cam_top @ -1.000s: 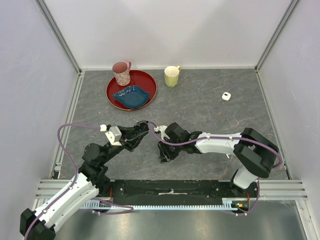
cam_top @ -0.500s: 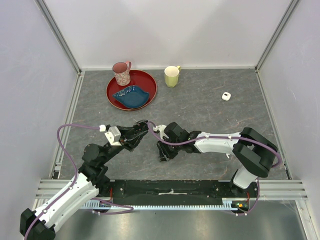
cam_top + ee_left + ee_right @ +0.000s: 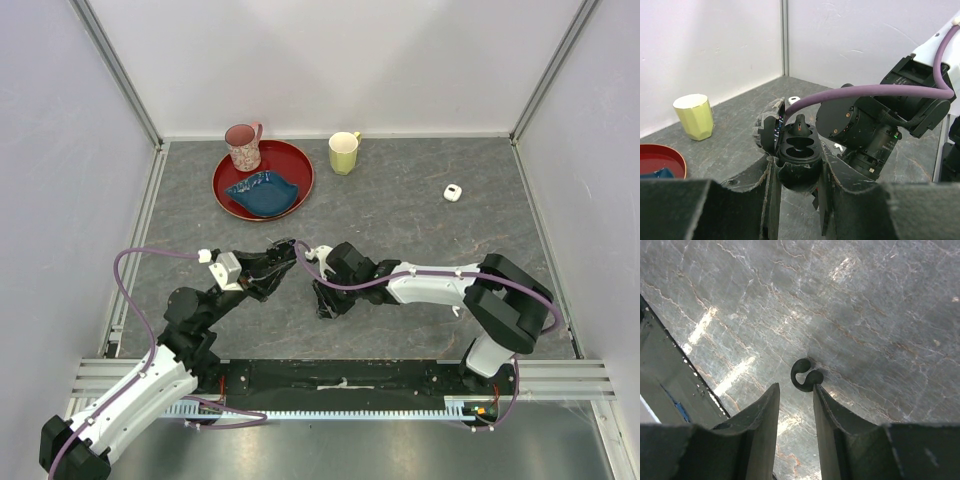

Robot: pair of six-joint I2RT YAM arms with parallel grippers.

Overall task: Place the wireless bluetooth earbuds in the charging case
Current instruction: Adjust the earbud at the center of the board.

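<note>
A: What changed?
B: Little. The right gripper (image 3: 794,390) has crept a touch toward the left arm and its jaws have eased out a hair. The left arm hasn't moved. My read: it's lining up on the loose earbud (image 3: 806,376), and the pick isn't made yet.
A: Right jaws?
B: Partly open, narrow gap, nothing between them. The dark hook-shaped earbud lies on the table (image 3: 420,230) just past the tips, in line with the gap. Contact: cannot tell.
A: Left?
B: The left gripper (image 3: 796,167) is clamped on the charging case (image 3: 799,150). It's dark, lid open, wells up, held over the table's middle, toward the near edge. The far well may already hold a bud; unclear.
A: That white thing?
B: Small white object (image 3: 453,192) toward the far right corner, well apart from both arms.
</note>
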